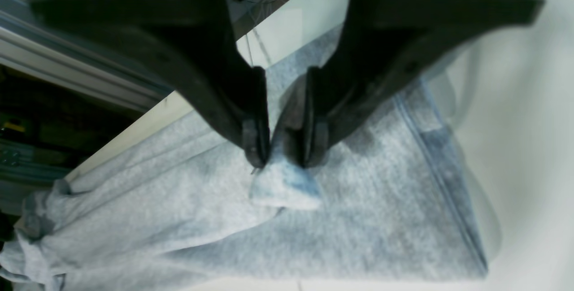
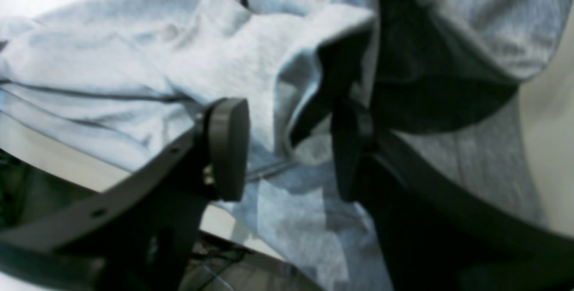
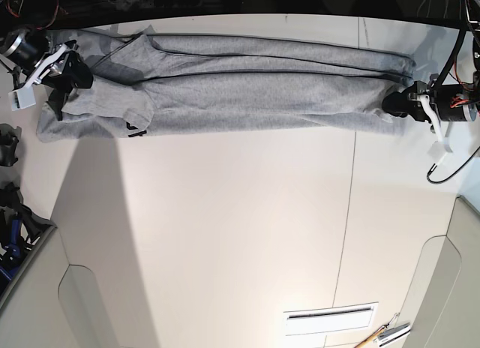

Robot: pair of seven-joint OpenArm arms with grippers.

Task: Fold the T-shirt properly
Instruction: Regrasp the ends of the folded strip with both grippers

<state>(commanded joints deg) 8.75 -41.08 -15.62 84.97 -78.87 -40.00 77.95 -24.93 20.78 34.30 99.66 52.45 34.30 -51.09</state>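
The grey T-shirt (image 3: 247,93) lies folded lengthwise into a long band along the far edge of the white table (image 3: 225,235). A bit of black lettering (image 3: 135,129) shows at its lower left. My left gripper (image 3: 397,104) is at the band's right end. In the left wrist view it (image 1: 282,163) is shut on a small pinch of the grey cloth (image 1: 358,219). My right gripper (image 3: 64,74) is at the band's left end. In the right wrist view its jaws (image 2: 291,147) stand wide apart with a loose fold of the shirt (image 2: 134,58) between them.
The table edge (image 1: 134,129) runs close beside the left gripper, with a metal frame beyond it. A white slotted plate (image 3: 330,318) and small tools (image 3: 384,335) lie at the near right. Dark gear and cables (image 3: 11,213) sit off the left edge.
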